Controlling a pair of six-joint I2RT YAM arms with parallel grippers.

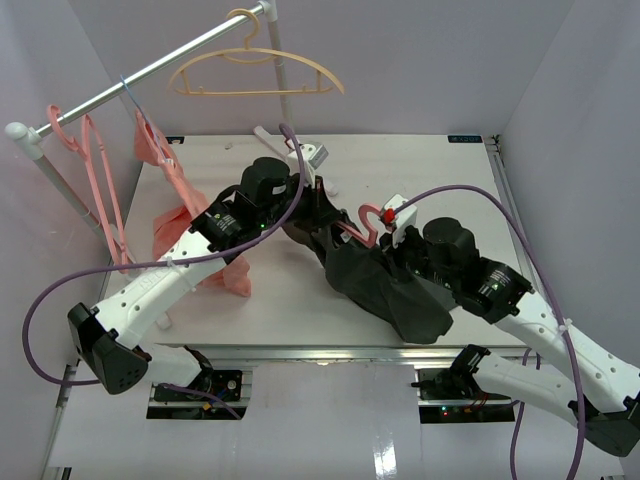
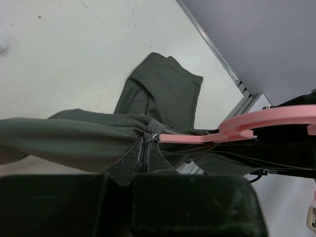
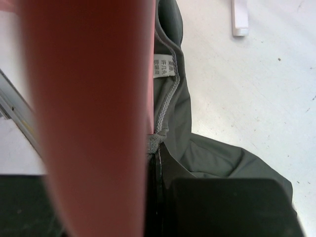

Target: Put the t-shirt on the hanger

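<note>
The dark t-shirt point(image 1: 385, 280) is held up bunched above the table between my arms, with the salmon-pink hanger point(image 1: 366, 222) partly inside it; only the hook and part of one shoulder show. My left gripper point(image 1: 318, 212) is shut on the shirt's collar edge; the left wrist view shows the closed fingertips point(image 2: 146, 148) pinching the collar edge beside the hanger arm point(image 2: 256, 126). My right gripper point(image 1: 398, 255) is shut on the collar near the label point(image 3: 165, 65), with the hanger point(image 3: 89, 108) filling the view's left side.
A tan-yellow hanger point(image 1: 255, 75) hangs on the metal rail point(image 1: 150, 75) at back left. Pink hangers point(image 1: 95, 170) and a salmon-pink garment point(image 1: 190, 225) hang or lie at the left. A white object point(image 1: 310, 155) lies at the table's back.
</note>
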